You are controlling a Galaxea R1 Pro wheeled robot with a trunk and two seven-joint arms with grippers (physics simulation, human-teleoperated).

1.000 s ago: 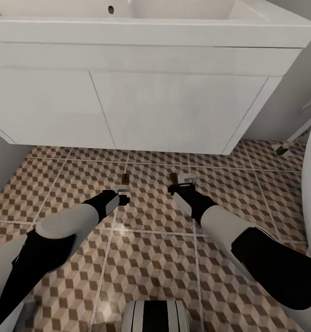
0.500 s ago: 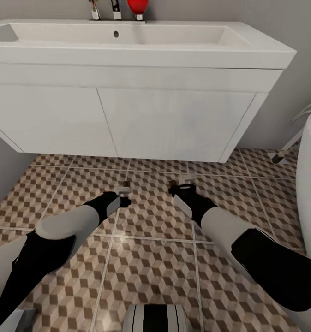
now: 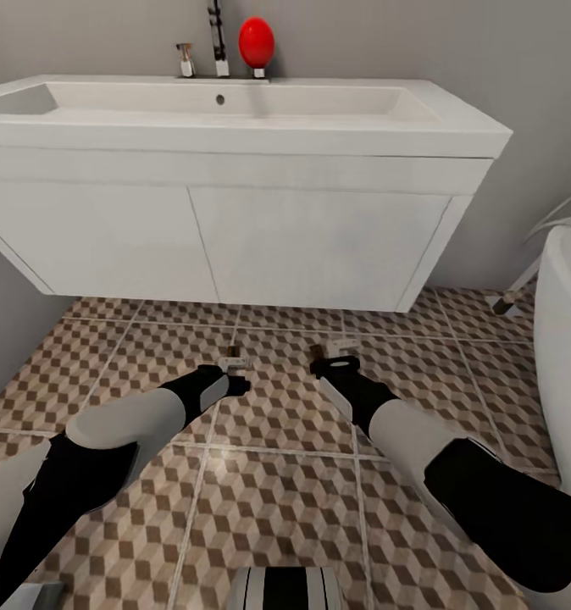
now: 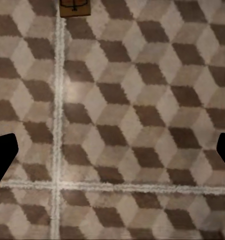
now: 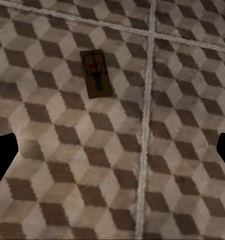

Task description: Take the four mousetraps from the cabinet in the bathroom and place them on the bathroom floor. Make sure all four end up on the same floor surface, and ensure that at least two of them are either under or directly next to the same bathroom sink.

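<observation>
Brown mousetraps, two: one [image 5: 96,73] below the right gripper [image 3: 345,345], one [image 4: 75,7] beyond the left gripper [image 3: 234,363]; fingers spread, empty; laid beside the bathroom sink [image 3: 235,220] as tasked.

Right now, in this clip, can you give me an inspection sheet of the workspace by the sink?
Surface: bathroom floor of brown, beige and white cube-pattern tiles with pale grout.
Job's things: one small flat brown mousetrap lies on the tiles ahead of the right gripper; another brown mousetrap lies by a grout line ahead of the left gripper. Both sit just in front of the white box-shaped wall-hung sink.
Clutter: red egg-shaped object on the sink's back edge, beside the tap.
Grippers: both open, empty, low over the floor.
Cables: nothing seen.
Surroundings: grey wall; white bathtub at right.
</observation>
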